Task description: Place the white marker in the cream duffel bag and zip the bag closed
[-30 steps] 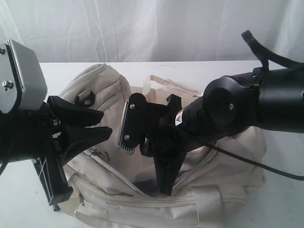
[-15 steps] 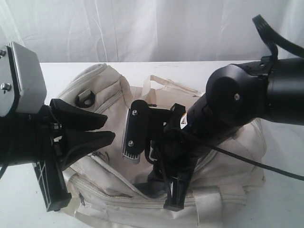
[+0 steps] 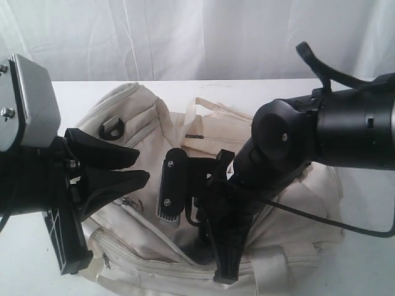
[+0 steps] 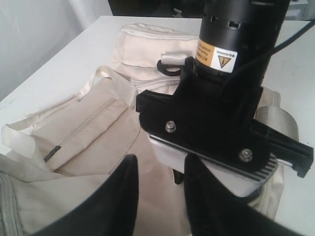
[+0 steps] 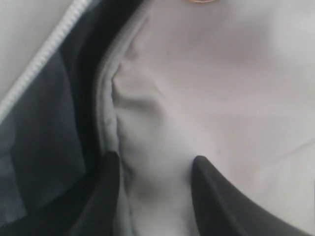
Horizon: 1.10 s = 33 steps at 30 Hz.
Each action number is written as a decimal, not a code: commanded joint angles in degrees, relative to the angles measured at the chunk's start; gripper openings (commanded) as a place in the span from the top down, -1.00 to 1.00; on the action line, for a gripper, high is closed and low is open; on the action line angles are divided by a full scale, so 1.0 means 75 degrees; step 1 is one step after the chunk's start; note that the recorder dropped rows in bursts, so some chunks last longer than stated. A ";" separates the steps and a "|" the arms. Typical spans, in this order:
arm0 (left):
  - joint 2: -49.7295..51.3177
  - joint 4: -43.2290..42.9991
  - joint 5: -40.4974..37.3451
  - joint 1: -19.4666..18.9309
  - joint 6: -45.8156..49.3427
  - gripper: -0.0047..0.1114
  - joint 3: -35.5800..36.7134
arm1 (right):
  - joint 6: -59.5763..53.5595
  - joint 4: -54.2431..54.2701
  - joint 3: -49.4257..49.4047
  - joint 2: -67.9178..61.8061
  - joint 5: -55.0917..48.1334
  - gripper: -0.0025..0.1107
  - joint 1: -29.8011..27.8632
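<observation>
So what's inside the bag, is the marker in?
Only dark lining shows inside the bag. No marker is visible; the right arm and its jaws block most of the opening.

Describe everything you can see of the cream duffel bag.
The cream duffel bag is soft, creased fabric, lying slumped on the white table. It has grey zippers, shiny webbing handles and a black strap ring. Its top gapes, showing dark lining. The right tool, jaws apart, reaches into that mouth, straddling a fabric fold.

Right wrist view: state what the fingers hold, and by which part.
Nothing, as far as shows. The right gripper has its fingers apart, straddling a loose fold of the large soft cream fabric duffel bag without visibly pinching it.
</observation>
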<state>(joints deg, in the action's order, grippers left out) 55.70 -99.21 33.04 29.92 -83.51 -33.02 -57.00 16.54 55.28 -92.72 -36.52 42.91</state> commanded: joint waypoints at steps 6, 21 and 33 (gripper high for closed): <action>-0.0039 -0.0099 0.0134 0.0003 -0.0094 0.28 0.0044 | -0.0608 -0.0261 0.0020 -0.0219 0.0752 0.06 0.0000; -0.0039 -0.0099 0.0105 0.0003 -0.0094 0.28 0.0044 | -0.0909 -0.0490 0.0020 -0.0629 0.0955 -0.05 0.0000; -0.0054 -0.0099 0.0103 0.0003 -0.0073 0.28 0.0044 | -0.0071 -0.0701 0.0020 -0.0630 0.1565 0.96 -0.0015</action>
<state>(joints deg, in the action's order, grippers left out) 55.70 -99.21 33.82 29.92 -83.51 -33.02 -60.84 12.74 55.31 -97.57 -26.52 42.91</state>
